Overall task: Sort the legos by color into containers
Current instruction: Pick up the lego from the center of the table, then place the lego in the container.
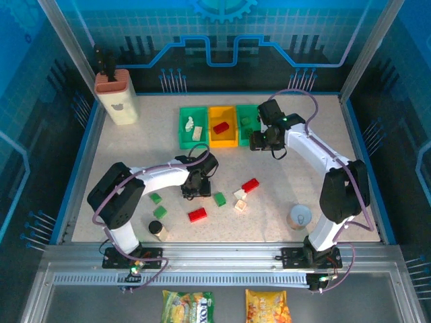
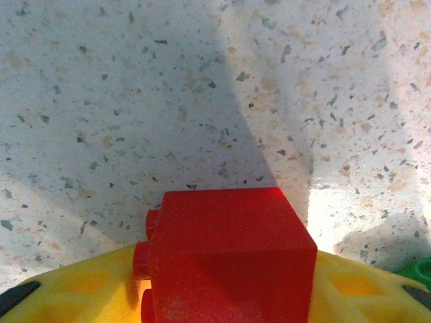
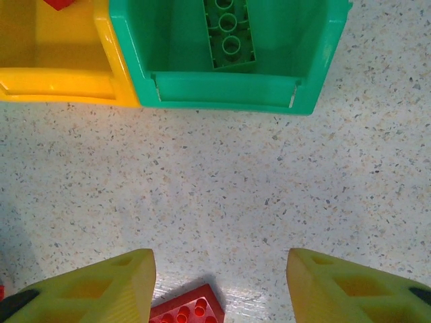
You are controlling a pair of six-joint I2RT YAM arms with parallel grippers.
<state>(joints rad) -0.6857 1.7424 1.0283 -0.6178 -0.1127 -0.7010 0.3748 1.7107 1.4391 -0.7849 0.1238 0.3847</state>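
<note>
The desk (image 1: 269, 215) is beige with dark speckles. The left bin (image 1: 192, 144) and right bin (image 3: 222, 91) are green, the middle bin (image 1: 222, 144) yellow-orange. There are a red brick (image 2: 229, 256), a green brick (image 3: 229, 33) and cream bricks (image 1: 240, 200). The right tool (image 3: 219, 259) has yellow fingers (image 3: 101, 289).

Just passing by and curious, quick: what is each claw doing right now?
Left gripper: closing on a red brick.
Right gripper: open, holding nothing.

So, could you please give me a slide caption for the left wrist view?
Red plastic lego brick between the yellow fingers of the left gripper, against speckled tabletop.
</note>
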